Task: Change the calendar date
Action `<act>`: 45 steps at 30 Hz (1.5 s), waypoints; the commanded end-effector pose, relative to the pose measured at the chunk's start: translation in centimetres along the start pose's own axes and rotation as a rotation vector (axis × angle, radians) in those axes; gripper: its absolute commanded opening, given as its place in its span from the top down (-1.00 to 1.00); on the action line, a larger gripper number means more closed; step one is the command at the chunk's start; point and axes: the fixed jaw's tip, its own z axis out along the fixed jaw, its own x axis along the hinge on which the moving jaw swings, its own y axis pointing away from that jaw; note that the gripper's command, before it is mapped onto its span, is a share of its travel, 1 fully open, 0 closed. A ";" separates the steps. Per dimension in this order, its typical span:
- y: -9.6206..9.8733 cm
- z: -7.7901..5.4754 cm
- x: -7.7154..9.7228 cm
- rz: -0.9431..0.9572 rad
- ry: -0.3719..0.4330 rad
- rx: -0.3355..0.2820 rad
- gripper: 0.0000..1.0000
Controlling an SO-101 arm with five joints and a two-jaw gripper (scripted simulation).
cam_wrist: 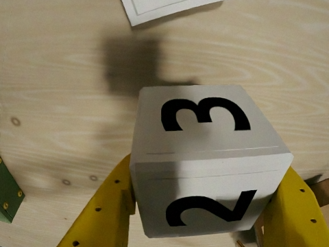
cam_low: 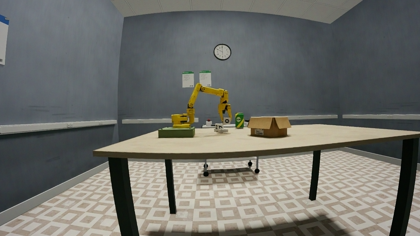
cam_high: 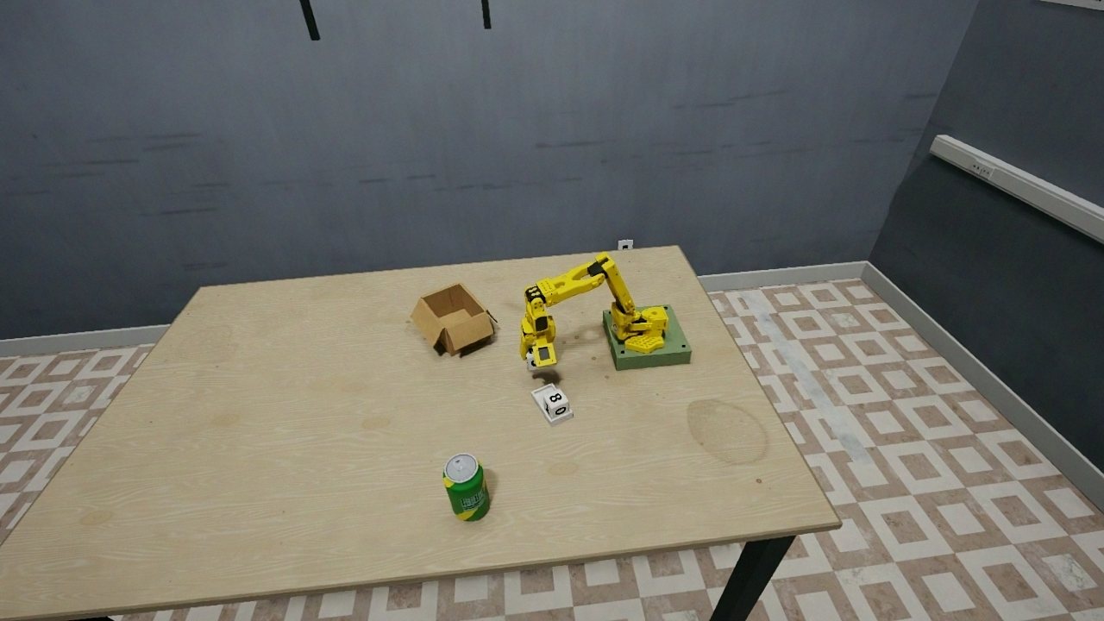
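Pincer [cam_wrist: 201,215] grips cube [cam_wrist: 205,160], seemingly above table

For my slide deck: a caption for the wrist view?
Gripper clamps a white number cube, faces 3 and 2 visible, above the table, with the tray's empty slot beyond.

- We see the table [cam_high: 309,432]: pale wood, visible grain, matt.
- The cube [cam_wrist: 208,160] looks smooth, matt white with black digits.
- Yellow plastic gripper [cam_wrist: 201,233], slight sheen.
- Brown cardboard box [cam_high: 454,317]; glossy metal can [cam_high: 466,487].
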 end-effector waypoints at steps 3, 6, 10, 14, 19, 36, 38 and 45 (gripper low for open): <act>-0.1 -0.1 5.0 0.233 -0.013 0.026 1.00; 0.6 0.1 7.8 0.364 -0.018 0.025 1.00; 1.2 0.3 9.6 0.454 -0.021 0.024 1.00; 3.0 0.7 12.9 0.633 -0.027 0.022 1.00; 5.7 1.1 16.2 0.837 -0.033 0.020 1.00; 11.1 1.9 19.8 1.165 -0.044 0.016 1.00; 11.2 1.9 19.9 1.173 -0.044 0.016 1.00; 11.3 1.9 19.9 1.177 -0.045 0.016 1.00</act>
